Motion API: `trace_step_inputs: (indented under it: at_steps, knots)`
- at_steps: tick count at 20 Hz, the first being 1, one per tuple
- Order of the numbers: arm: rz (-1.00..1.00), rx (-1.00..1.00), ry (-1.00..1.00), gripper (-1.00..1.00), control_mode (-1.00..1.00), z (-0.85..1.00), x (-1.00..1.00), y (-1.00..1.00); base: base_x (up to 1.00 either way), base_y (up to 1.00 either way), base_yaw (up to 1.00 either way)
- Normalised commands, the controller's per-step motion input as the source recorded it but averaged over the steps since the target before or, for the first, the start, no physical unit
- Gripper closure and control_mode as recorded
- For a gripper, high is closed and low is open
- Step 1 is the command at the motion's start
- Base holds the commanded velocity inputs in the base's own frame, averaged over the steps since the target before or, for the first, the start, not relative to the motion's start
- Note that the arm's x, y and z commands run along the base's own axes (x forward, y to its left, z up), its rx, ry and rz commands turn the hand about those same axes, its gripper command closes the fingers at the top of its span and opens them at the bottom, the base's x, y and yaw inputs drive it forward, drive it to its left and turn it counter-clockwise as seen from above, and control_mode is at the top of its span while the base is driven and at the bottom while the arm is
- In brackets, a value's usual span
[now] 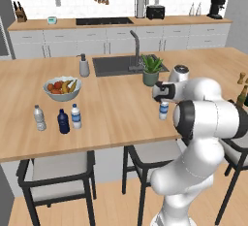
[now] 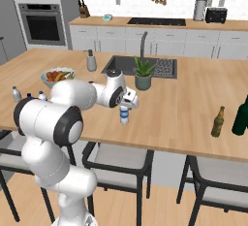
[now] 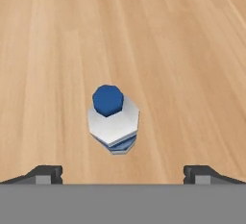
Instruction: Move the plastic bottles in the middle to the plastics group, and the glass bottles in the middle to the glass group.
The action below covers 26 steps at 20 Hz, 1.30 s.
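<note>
Fingers (image 3: 48,174) stood wide open, empty, above the water bottle (image 3: 114,119) upright mid-counter (image 1: 126,104), near the front edge. Likely light, smooth and tippy; best gripped round the body below the cap.

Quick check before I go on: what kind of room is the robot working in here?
A home kitchen, rendered: a wooden island counter with a sink, a wall oven, and a toaster on the back counter.
</note>
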Motion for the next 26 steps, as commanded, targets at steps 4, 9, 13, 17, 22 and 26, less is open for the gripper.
trace_step_inputs:
  at_steps: [4, 9, 13, 17, 22, 26]
  knots:
    - [0.00, 0.00, 0.00, -1.00, -1.00, -0.28, 0.20, 0.00, 0.00, 0.00, 0.00]
    - [0.00, 0.00, 0.00, -1.00, -1.00, -0.04, 0.11, 0.00, 0.00, 0.00, 0.00]
    - [0.00, 0.00, 0.00, -1.00, -1.00, 0.04, 0.00, 0.00, 0.00, 0.00, 0.00]
    - [0.01, 0.00, 0.00, -1.00, -1.00, 0.00, 0.02, 0.00, 0.00, 0.00, 0.00]
    - [0.04, 0.00, 0.00, -1.00, -1.00, 0.00, 0.15, 0.00, 0.00, 0.00, 0.00]
    - [0.04, 0.00, 0.00, -1.00, -1.00, -0.01, 0.27, -0.01, 0.00, 0.00, 0.00]
